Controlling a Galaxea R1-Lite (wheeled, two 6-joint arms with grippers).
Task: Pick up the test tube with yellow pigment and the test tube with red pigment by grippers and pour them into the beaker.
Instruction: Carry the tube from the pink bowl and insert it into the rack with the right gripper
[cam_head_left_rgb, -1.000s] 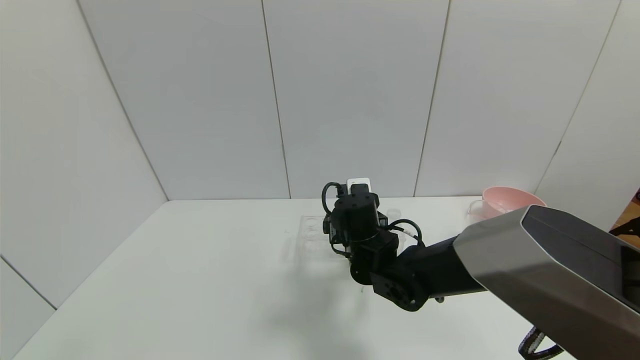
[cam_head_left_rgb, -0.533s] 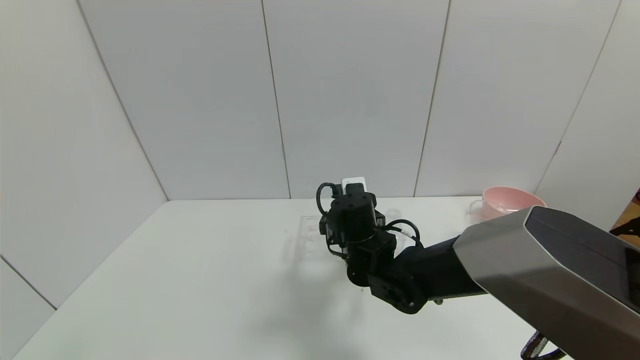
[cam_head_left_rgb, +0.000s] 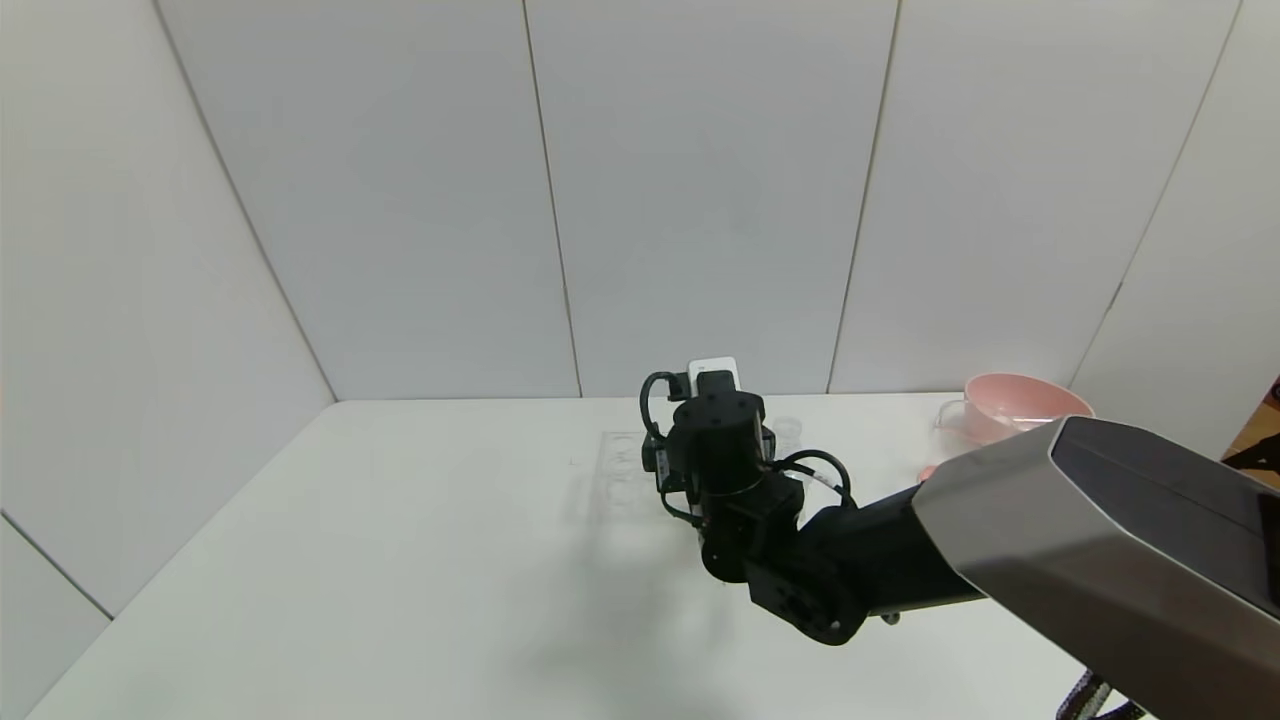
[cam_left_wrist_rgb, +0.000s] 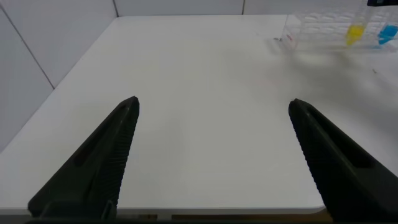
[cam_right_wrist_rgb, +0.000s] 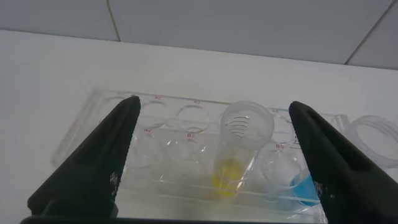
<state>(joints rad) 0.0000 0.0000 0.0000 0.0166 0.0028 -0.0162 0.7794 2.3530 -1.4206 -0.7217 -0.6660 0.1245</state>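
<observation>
My right gripper (cam_right_wrist_rgb: 214, 104) is open and hovers just above a clear well rack (cam_right_wrist_rgb: 112, 134). The test tube with yellow pigment (cam_right_wrist_rgb: 239, 149) stands in the rack between the two fingers, untouched. A like tube with blue liquid (cam_right_wrist_rgb: 303, 185) stands beside it. The beaker's clear rim (cam_right_wrist_rgb: 378, 140) shows just past the rack's end, and faintly in the head view (cam_head_left_rgb: 788, 428). The test tube with red pigment is out of view. My left gripper (cam_left_wrist_rgb: 214, 102) is open and empty, raised over the table's near side, far from the rack (cam_left_wrist_rgb: 317, 28).
The right arm (cam_head_left_rgb: 720, 440) covers most of the rack (cam_head_left_rgb: 618, 462) in the head view. A pink bowl (cam_head_left_rgb: 1020, 403) stands at the back right by the wall. White wall panels close off the back and left of the white table (cam_head_left_rgb: 400, 560).
The right wrist stayed almost still over the rack. The tubes and rack have not moved.
</observation>
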